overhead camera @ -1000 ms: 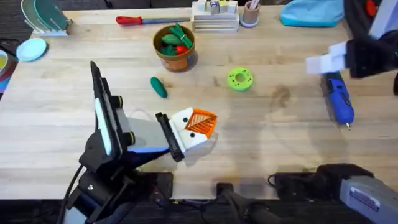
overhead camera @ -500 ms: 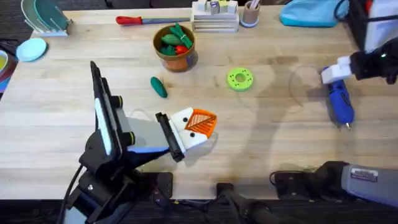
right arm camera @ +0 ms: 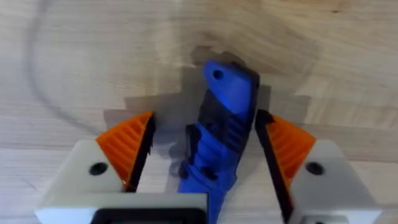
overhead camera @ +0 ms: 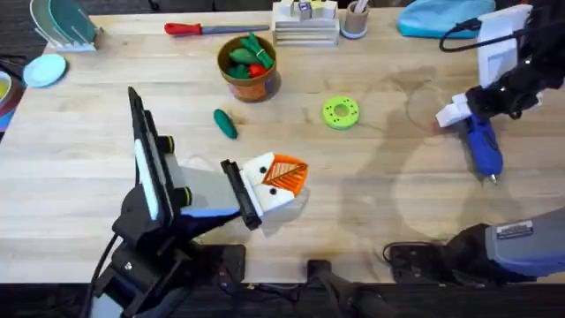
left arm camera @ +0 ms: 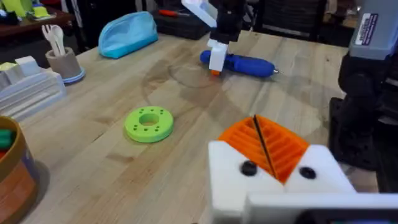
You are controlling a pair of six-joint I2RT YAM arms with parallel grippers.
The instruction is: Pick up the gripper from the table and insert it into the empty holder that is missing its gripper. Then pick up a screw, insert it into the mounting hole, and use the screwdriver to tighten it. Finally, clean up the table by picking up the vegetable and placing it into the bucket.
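Observation:
My left gripper (overhead camera: pixel 287 175) hangs above the table at centre, shut, its two orange ribbed pieces (left arm camera: pixel 283 146) pressed together on the white holder bases (left arm camera: pixel 227 174). Which piece is the task's gripper I cannot tell. A loose screw is out of view. The blue screwdriver (overhead camera: pixel 484 146) lies at the right, bit towards me. My right gripper (overhead camera: pixel 465 113) hangs over its rear end, open, with one orange pad (right arm camera: pixel 127 146) on each side of the blue body (right arm camera: pixel 224 124), not touching. The dark green vegetable (overhead camera: pixel 226 124) lies left of centre, near the orange-brown bucket (overhead camera: pixel 250 86).
The bucket holds several toy vegetables. A green ring disc (overhead camera: pixel 341 112) lies between the two grippers. A red-handled screwdriver (overhead camera: pixel 207 28), a white stand (overhead camera: pixel 305 26), a beige cup (overhead camera: pixel 355 19) and a blue pouch (overhead camera: pixel 441 19) line the far edge.
My right gripper has come from the far right edge, down and slightly left, to straddle the screwdriver's rear end. The left arm and the other things have not moved.

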